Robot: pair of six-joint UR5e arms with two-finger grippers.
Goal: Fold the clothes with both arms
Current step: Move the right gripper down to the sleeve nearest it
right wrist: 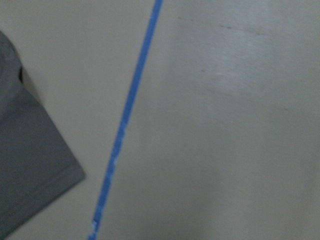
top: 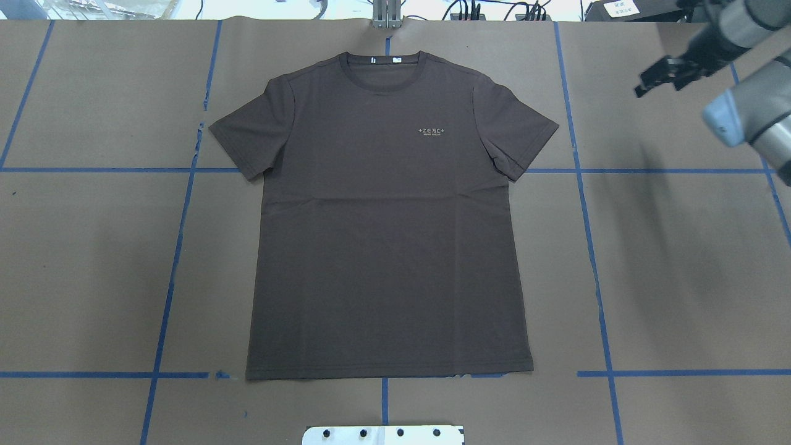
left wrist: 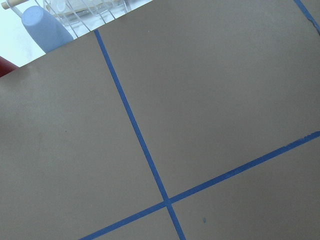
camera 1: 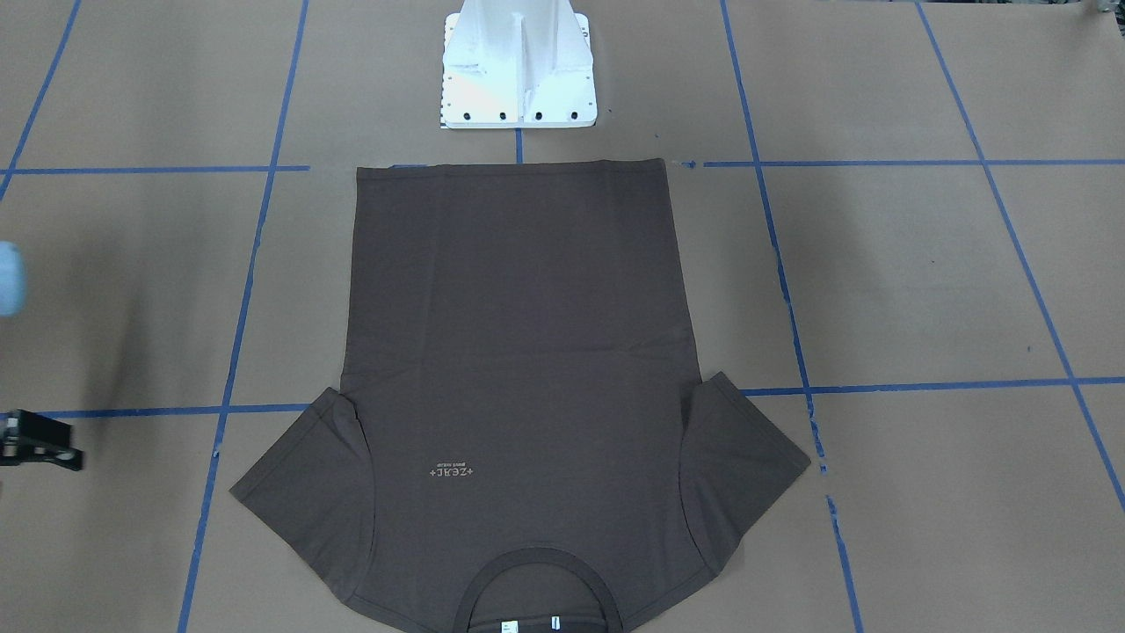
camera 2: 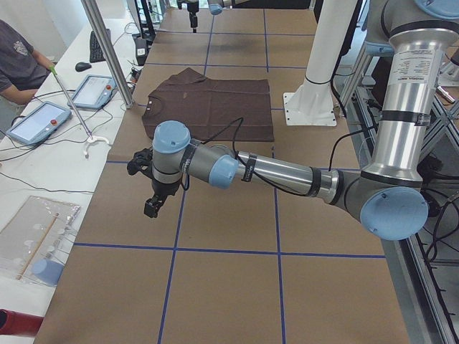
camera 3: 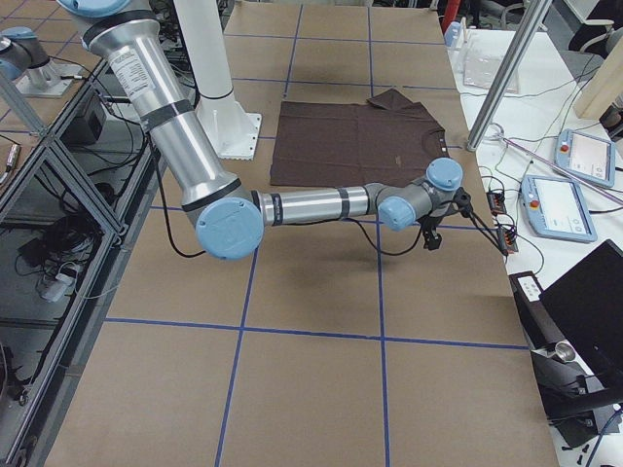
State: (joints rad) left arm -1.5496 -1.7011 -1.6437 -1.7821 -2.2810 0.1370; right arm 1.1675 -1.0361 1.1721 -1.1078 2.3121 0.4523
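Currently the right hand (top: 664, 74), upper right, is nearer the T-shirt (top: 389, 235) than the left hand (camera 2: 152, 192); the right is open, cannot tell the left's spread.

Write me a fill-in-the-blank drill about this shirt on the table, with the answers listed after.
1. The T-shirt lies spread flat with its chest lettering facing ____.
2. Its collar points ____ from the white pedestal.
3. The tape lines on the table are ____ in colour.
Missing words: up; away; blue.
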